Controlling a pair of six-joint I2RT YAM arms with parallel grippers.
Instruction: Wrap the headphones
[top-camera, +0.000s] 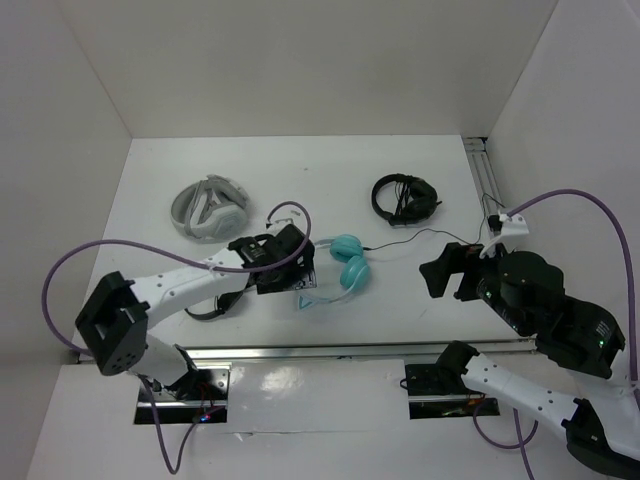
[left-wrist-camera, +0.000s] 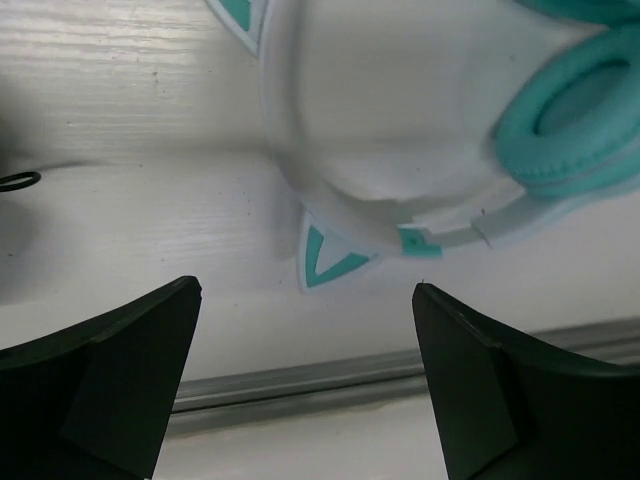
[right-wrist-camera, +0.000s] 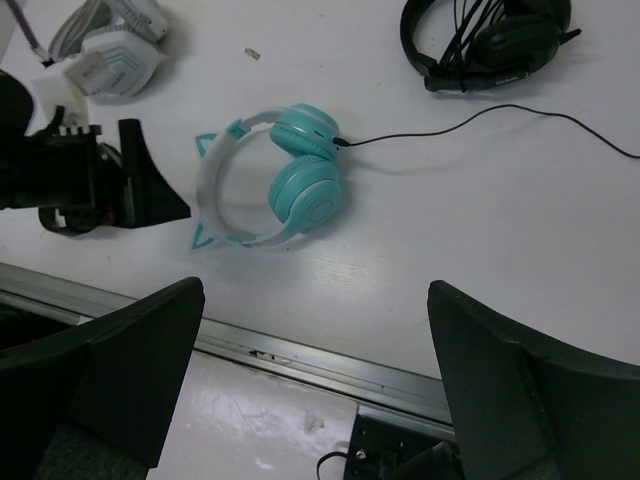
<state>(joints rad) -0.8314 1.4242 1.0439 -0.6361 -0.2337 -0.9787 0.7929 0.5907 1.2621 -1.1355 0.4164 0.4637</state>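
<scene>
Top external: white table (top-camera: 320, 180), white walls (top-camera: 300, 60); headphones (top-camera: 341, 272) between released left hand (top-camera: 303, 264), right hand (top-camera: 433, 276).

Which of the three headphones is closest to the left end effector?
The teal cat-ear headphones with the white headband, directly before the left end effector; the grey-white folded headphones and the black headphones lie farther off.

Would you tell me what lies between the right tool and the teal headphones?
In the top view, bare table and the teal headphones' black cable separate the right tool from the headphones.
</scene>
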